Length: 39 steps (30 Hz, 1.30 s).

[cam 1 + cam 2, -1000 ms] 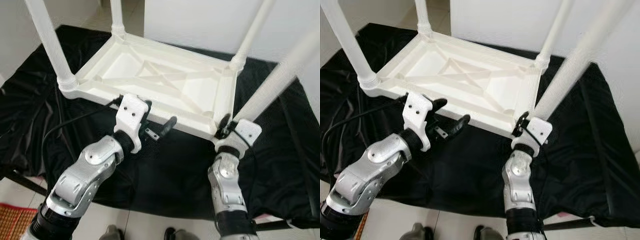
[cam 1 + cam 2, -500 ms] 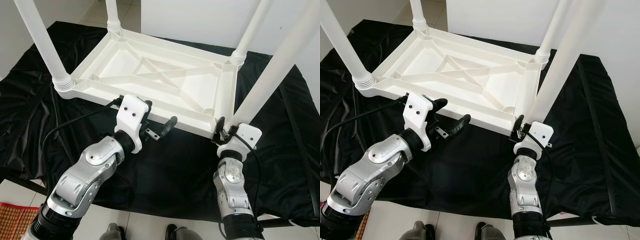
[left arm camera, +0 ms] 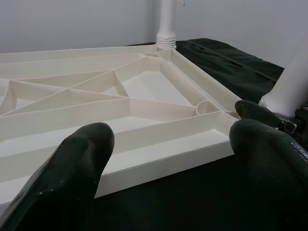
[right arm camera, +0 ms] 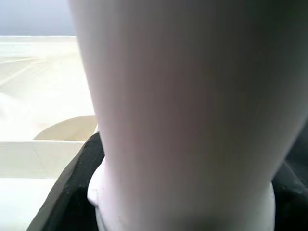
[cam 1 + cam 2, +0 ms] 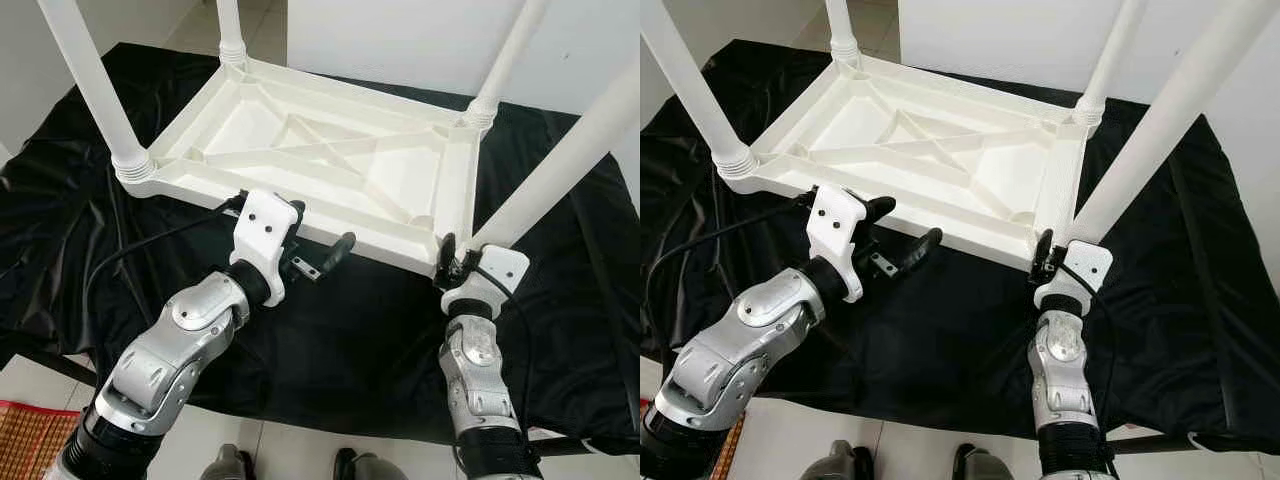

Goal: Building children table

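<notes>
Both arms are built of rounded silver shells joined by black rings, each with a round silver disc at a joint. The left arm (image 5: 170, 350) is the bulkier in view, ending in a black ribbed collar and a white wrist housing (image 5: 264, 240) dotted with small dark screw holes. From it reach two long black fingers (image 5: 335, 252) with rounded, matte tips; a small metal bracket sits between them. A thin black cable (image 5: 130, 255) loops out from that wrist. The right arm (image 5: 478, 370) is slimmer, topped by a black collar and a white housing (image 5: 497, 268). Grey, rounded feet (image 5: 225, 466) show at the bottom edge.
</notes>
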### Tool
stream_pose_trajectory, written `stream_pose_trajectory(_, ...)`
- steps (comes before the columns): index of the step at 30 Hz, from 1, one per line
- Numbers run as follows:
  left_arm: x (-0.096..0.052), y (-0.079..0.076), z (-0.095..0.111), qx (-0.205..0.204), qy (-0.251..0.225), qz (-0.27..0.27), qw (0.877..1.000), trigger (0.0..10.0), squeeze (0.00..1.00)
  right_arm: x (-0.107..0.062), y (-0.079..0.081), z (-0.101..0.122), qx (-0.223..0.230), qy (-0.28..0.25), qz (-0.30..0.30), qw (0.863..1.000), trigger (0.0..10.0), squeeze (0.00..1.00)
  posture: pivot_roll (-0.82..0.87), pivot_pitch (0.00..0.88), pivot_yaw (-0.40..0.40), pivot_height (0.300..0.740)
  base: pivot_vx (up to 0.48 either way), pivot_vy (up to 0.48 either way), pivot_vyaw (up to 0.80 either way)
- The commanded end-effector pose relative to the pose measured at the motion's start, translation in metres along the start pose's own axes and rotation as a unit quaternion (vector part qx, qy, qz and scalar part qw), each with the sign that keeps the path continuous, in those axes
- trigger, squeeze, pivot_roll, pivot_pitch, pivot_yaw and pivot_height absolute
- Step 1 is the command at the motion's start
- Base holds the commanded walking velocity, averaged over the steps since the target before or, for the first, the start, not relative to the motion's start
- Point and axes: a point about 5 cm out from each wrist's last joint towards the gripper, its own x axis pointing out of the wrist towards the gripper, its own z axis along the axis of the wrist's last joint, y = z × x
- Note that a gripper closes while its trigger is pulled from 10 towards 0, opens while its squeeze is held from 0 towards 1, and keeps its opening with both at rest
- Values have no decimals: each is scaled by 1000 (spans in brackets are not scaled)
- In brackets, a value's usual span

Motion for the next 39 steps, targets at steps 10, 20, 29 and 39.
stream_pose_trajectory(10,1,-8,0,-3,0,-55,998,10000,0,-4,-12,-15,-8,51,11,999,10000,0,63,195,0,740,0,0,0)
stream_pose_trajectory(20,1,-10,0,-5,0,-60,998,10000,0,-6,-7,-14,6,47,37,998,0,0,61,193,-2,740,0,0,0)
stream_pose_trajectory(29,0,-12,-1,-14,1,-67,998,10000,0,-5,-5,-11,9,44,43,998,10000,0,62,192,-4,740,0,0,0)
stream_pose_trajectory(39,0,-13,-1,-10,-1,-67,998,10000,0,-9,1,-17,25,67,24,997,10000,0,64,183,-11,740,0,0,0)
